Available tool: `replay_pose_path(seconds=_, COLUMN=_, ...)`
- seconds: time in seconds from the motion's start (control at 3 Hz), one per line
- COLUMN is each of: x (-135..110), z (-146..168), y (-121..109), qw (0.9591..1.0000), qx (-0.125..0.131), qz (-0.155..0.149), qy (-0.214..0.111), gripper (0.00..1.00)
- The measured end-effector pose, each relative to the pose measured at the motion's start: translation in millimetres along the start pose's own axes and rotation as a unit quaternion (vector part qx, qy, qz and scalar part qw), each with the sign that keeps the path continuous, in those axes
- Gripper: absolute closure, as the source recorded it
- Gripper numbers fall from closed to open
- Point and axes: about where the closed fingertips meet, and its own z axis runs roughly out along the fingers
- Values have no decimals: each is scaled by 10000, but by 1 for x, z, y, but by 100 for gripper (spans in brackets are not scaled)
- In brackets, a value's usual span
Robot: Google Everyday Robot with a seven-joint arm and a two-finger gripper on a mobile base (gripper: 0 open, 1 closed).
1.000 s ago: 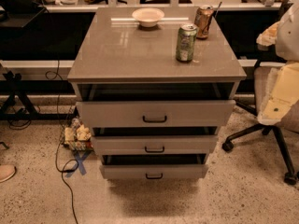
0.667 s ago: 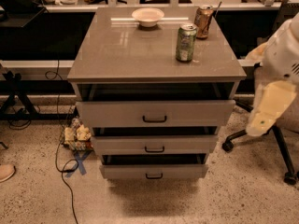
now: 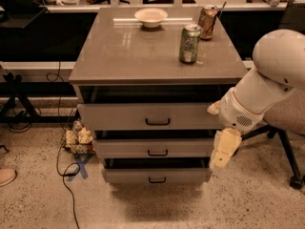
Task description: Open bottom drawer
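The task looks barely begun, in our judgement. The bottom drawer (image 3: pixel 157 174) sits lowest of the three in the front of the grey table (image 3: pixel 128 51), below the middle drawer (image 3: pixel 155 148) and the taller top drawer (image 3: pixel 150 116). A dark slit runs above its front, but we see nothing of its inside, so we take it as shut or nearly so. Its small black handle (image 3: pixel 157 180) stands free at the middle of the front, with nothing on it. What is left, as we read it, is nearly everything: reach the handle, take it, and draw the front out toward us.

The white arm (image 3: pixel 267 80) comes in from the right edge and slopes down and leftward past the table's right front corner. At its end the cream pincer (image 3: pixel 223 152) hangs pointing down, just beside the right end of the middle drawer and a little above the right end of the bottom drawer. It is near that front but well apart from the handle. We cannot tell how the pincer is set; it appears to hold nothing.
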Motion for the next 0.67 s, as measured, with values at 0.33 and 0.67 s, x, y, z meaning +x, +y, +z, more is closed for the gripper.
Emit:
replay_pose_path(seconds=0.33, x=0, z=0, y=0, qw=10000, qx=0, qz=0, qy=0, gripper=0)
replay_pose_path(seconds=0.67, x=30, z=14, y=-7, qw=9999, qx=-51, qz=97, qy=-3, gripper=0)
